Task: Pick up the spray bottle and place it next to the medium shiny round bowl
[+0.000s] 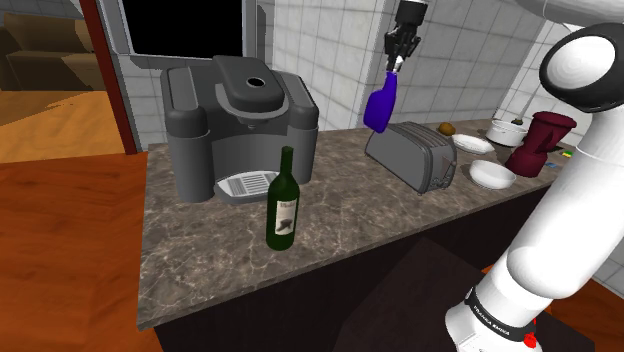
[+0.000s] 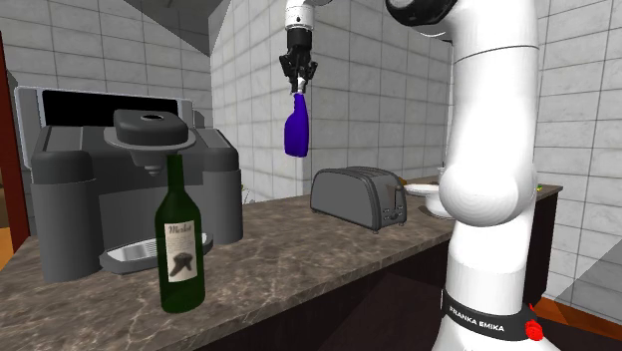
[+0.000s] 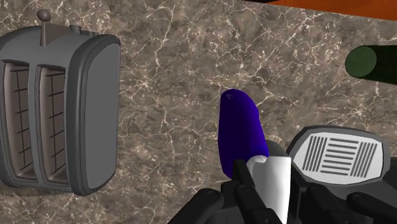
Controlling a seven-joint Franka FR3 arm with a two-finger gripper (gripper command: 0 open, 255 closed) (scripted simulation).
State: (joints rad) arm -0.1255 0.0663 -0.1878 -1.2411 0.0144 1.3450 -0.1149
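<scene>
Where the white arm [image 1: 590, 150] reaches over the brown veined counter [image 1: 200, 270], the items stand as follows.

Item 1: gripper [image 1: 397, 62], black, raised well above the counter. Its fingers [image 3: 245, 175] are clamped on the white head of the spray bottle.

Item 2: spray bottle [image 1: 381, 105], deep blue body with a white top. It hangs in the air, head up and body down, touching nothing but the gripper. In the wrist view its body shows over bare counter, between the toaster and the coffee machine's drip tray [image 3: 340, 154].

Item 3: toaster [image 1: 412, 155], grey, two slots, resting on the counter below and just beside the hanging bottle.

Item 4: coffee machine [image 1: 235, 120], dark grey and large, at the back of the counter against the tiled wall.

Item 5: wine bottle [image 1: 284, 205], dark green with a pale label, upright in front of the coffee machine.

Item 6: nearer white bowl [image 1: 491, 175] and farther white bowl [image 1: 472, 143], both round, past the toaster at the shoulder view's right and well apart from the spray bottle. Which of them the task means cannot be told.

Item 7: dark red jug [image 1: 540, 145], just beside the nearer white bowl.
</scene>
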